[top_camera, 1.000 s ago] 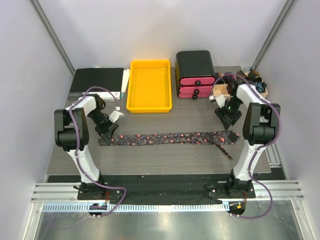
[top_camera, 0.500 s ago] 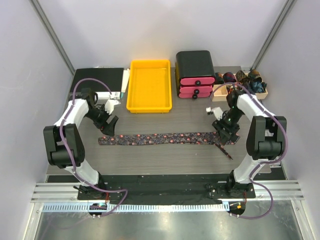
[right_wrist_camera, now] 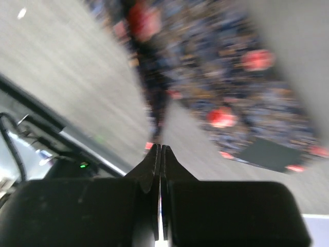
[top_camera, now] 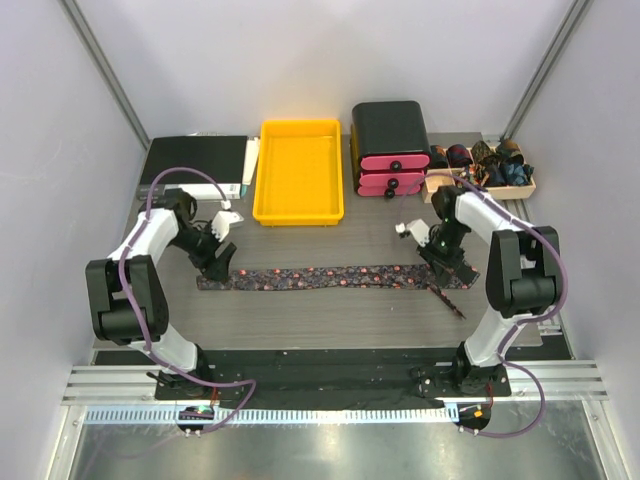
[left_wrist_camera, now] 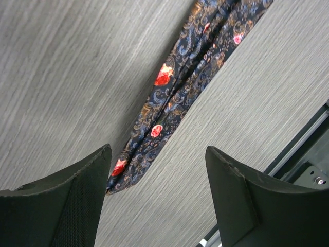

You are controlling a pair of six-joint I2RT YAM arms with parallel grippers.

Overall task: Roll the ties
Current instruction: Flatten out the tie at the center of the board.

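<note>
One dark tie (top_camera: 340, 275) with red and pink speckles lies flat across the table, left to right. Its thin tail (top_camera: 450, 300) runs off diagonally at the right end. My left gripper (top_camera: 221, 263) hangs open over the tie's left end. In the left wrist view the pointed tie end (left_wrist_camera: 180, 92) lies on the table just beyond the gripper (left_wrist_camera: 158, 154), nothing between the fingers. My right gripper (top_camera: 447, 265) is low over the tie's wide right end. In the right wrist view its fingers (right_wrist_camera: 159, 149) are pressed together, with the blurred tie (right_wrist_camera: 231, 77) ahead of them.
A yellow tray (top_camera: 298, 170) stands at the back middle, with a black box with pink drawers (top_camera: 391, 148) to its right. A wooden box of rolled ties (top_camera: 485, 168) sits at the back right. A flat black case (top_camera: 195, 165) lies at the back left.
My left arm has risen a little and its jaws have spread apart over the tie's left end. My right gripper has shifted toward the front over the tie's right end and shut.
</note>
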